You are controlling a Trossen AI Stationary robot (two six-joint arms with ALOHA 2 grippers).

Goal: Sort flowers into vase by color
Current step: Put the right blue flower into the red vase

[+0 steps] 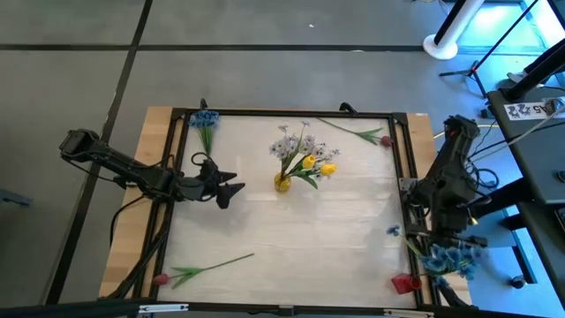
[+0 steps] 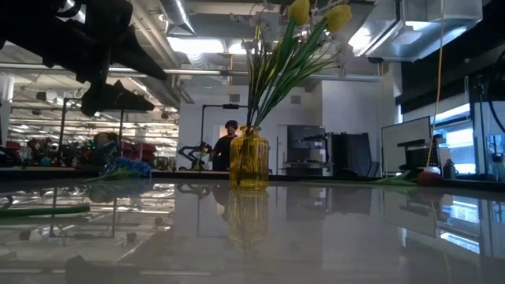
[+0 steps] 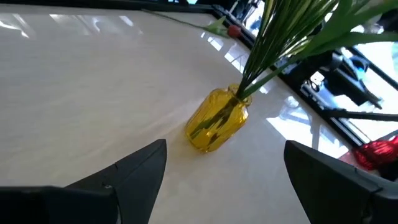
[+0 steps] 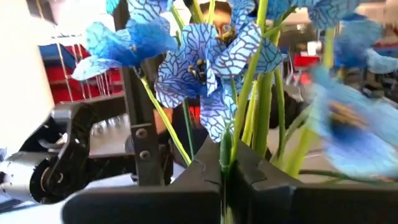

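The blue flowers point(image 4: 205, 62) stand pinched between the closed fingers of the right gripper point(image 4: 227, 171), stems running straight up out of the fingers; in the high view the bunch point(image 1: 450, 258) sits at four o'clock, off the table's point(image 1: 291, 238) edge, its stems hidden there. The yellow vase point(image 1: 282, 183) at centre holds yellow and lavender blooms fanning toward one o'clock. The left gripper point(image 1: 231, 188), at nine o'clock, gapes wide and empty toward the vase.

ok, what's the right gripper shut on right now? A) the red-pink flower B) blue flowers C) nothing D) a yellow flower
B: in the right wrist view the right gripper is shut on green stems of the blue flowers.
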